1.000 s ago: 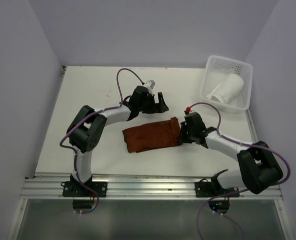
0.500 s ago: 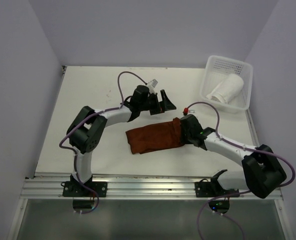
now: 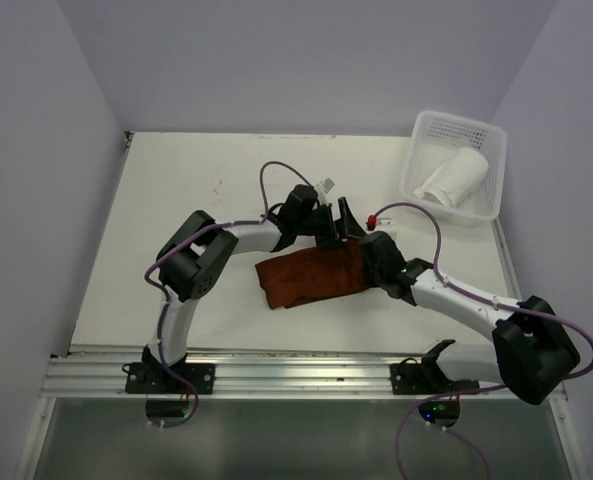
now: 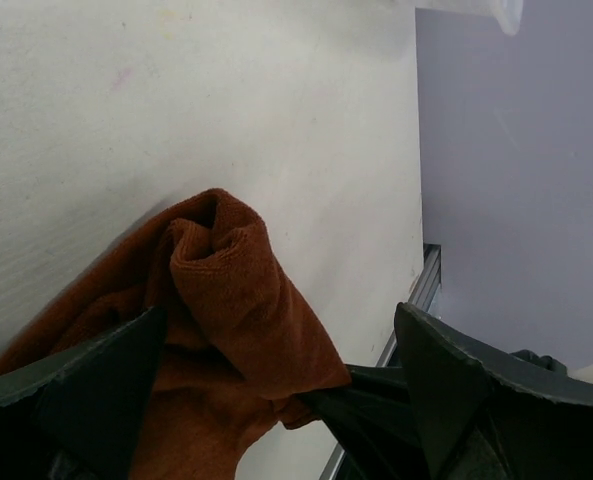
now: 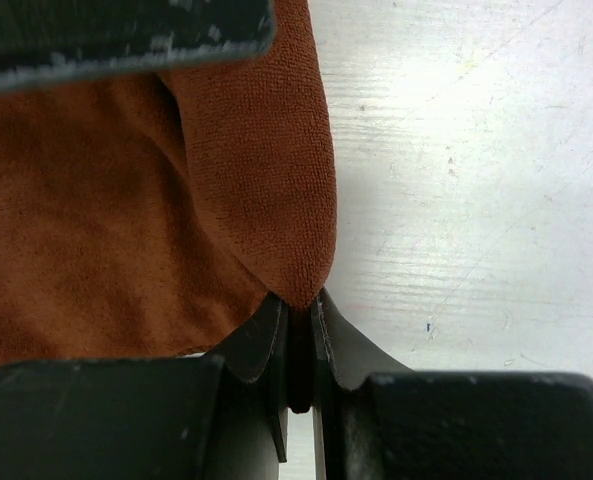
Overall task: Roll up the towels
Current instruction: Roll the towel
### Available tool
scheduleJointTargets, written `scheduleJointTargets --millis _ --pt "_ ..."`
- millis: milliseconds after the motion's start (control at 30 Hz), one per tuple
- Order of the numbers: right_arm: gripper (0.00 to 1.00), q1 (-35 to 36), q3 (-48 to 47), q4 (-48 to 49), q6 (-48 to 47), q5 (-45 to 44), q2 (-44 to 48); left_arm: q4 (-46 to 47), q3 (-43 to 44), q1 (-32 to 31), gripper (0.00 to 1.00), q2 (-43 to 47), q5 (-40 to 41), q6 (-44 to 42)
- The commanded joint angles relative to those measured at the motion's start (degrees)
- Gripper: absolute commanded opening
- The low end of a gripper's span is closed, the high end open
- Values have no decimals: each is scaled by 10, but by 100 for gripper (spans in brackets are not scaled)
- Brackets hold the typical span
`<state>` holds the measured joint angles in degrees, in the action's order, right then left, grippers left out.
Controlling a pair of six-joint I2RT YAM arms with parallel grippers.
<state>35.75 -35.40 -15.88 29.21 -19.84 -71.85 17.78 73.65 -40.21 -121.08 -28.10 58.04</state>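
Because the right gripper (image 5: pixel 298 312) nips shut on just the three-o'clock edge of the rust-brown towel (image 3: pixel 308 277), cloth could slip free if the wide-open, empty left gripper (image 3: pixel 339 222) snags it.

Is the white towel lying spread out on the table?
No, the white towel sits rolled up inside the basket at the far right.

Wide-open left gripper (image 3: pixel 339 222) moves onto the rust-brown cloth towel (image 3: pixel 306 280)
It has swung rightward from behind the towel's middle to straddle its right end, just beside the right gripper (image 3: pixel 366 262) pinching that end. The whole towel has slid slightly right, leaving it about as spread as before.
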Motion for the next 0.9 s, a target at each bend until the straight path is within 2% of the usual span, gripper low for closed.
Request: scheduleJointTargets --millis 0,133,500,867 --pt "0 11 1 9 -19 -47 9 -13 49 -1 100 -2 -4 -7" --pt "0 23 2 8 -22 -64 6 -74 76 -7 100 -2 21 -59" --pt "0 46 9 19 -15 -100 -8 -131 81 -6 100 37 84 -112" --pt "0 64 8 12 -22 -149 -13 -136 113 0 100 26 68 -113"
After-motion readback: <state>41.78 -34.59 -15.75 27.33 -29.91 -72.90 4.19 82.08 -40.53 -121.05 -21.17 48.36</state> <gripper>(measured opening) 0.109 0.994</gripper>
